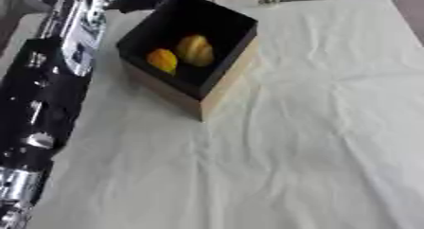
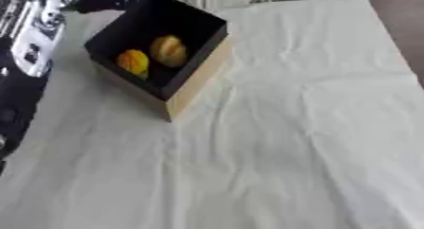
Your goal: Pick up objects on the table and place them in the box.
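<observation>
A box point(image 1: 217, 86) stands toward the far left of the desk point(image 1: 314, 143), which is covered with a creased white cloth point(image 2: 306, 128). The box is open at the top, black on the inside and pale tan cardboard on the outside, and it sits turned so that one corner points toward the camera. Inside it lie two yellow-orange rounded things, blurred so that their kind cannot be made out: a deeper orange one point(image 1: 162, 60) nearer the box's left wall and a paler yellow one point(image 1: 195, 50) just beside it on its right and a little farther back. The two look to be touching or nearly so; which of these it is cannot be told. Both rest on the black floor of the box, below its rim.

The robot's left arm point(image 1: 49, 81) runs along the left edge of the view, black with silver joints and white markings, from the lower left corner up to the far left corner beside the box. Its upper end reaches the dark area just behind the box's far-left corner, but the left hand itself cannot be told apart from the dark shapes there, so whether its fingers are released, clenched or grasping anything cannot be told. The right hand shows in neither view.

The cloth on the near and right parts of the desk shows only wrinkles and folds. At the far right a strip of brownish surface point(image 2: 401, 20) shows past the edge of the cloth
</observation>
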